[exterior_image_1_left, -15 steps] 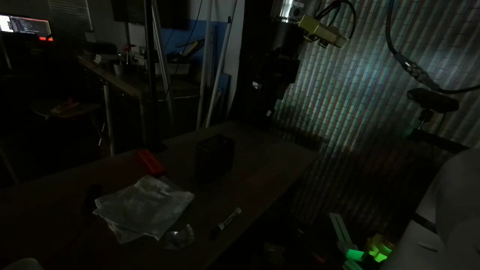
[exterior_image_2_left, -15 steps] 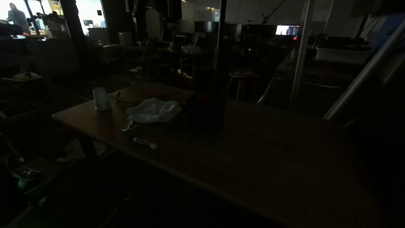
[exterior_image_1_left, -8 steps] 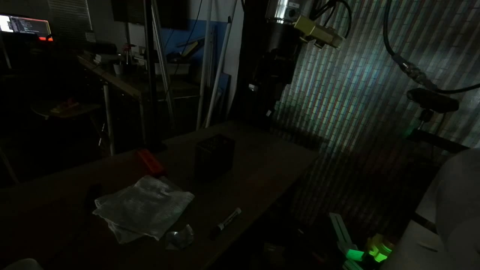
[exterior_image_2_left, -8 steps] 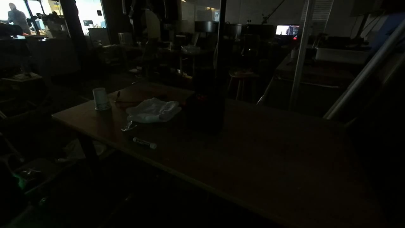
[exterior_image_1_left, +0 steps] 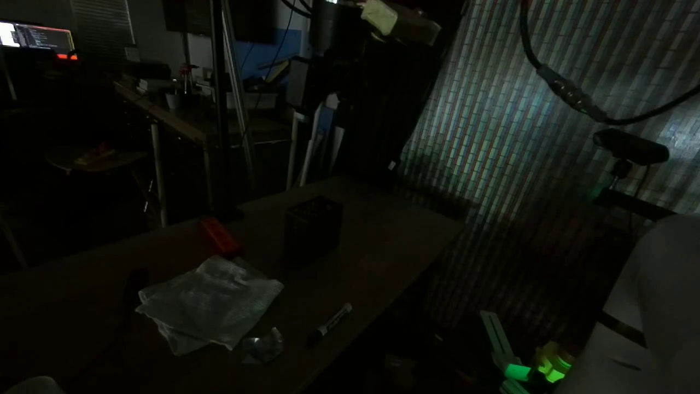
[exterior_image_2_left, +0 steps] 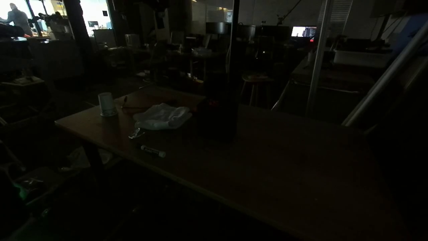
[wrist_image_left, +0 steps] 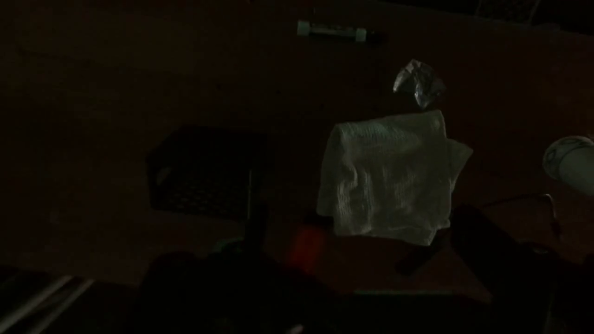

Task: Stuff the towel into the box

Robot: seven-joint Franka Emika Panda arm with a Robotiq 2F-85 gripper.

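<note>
The pale towel point(exterior_image_1_left: 210, 303) lies loosely folded on the table, and it also shows in an exterior view point(exterior_image_2_left: 162, 117) and the wrist view point(wrist_image_left: 394, 176). The dark box point(exterior_image_1_left: 313, 227) stands upright beside it, with an open top. The box is nearly black in an exterior view point(exterior_image_2_left: 217, 118) and shows its perforated inside in the wrist view point(wrist_image_left: 199, 176). My gripper point(wrist_image_left: 361, 215) is open, its dark fingers wide apart, with the towel below between them in the picture. It is high above the table and touches nothing. In an exterior view the arm is very dark.
A red object point(exterior_image_1_left: 219, 236) lies behind the towel. A marker point(exterior_image_1_left: 333, 320) and a clear crumpled wrapper point(exterior_image_1_left: 262, 346) lie near the table's front edge. A white cup point(exterior_image_2_left: 107, 104) stands at the table's far end. A dark thin cable or tool point(wrist_image_left: 519, 199) lies near the towel.
In an exterior view the arm and gripper have swung left, from in front of the patterned wall toward above the table. The towel, box and other table objects have not moved.
</note>
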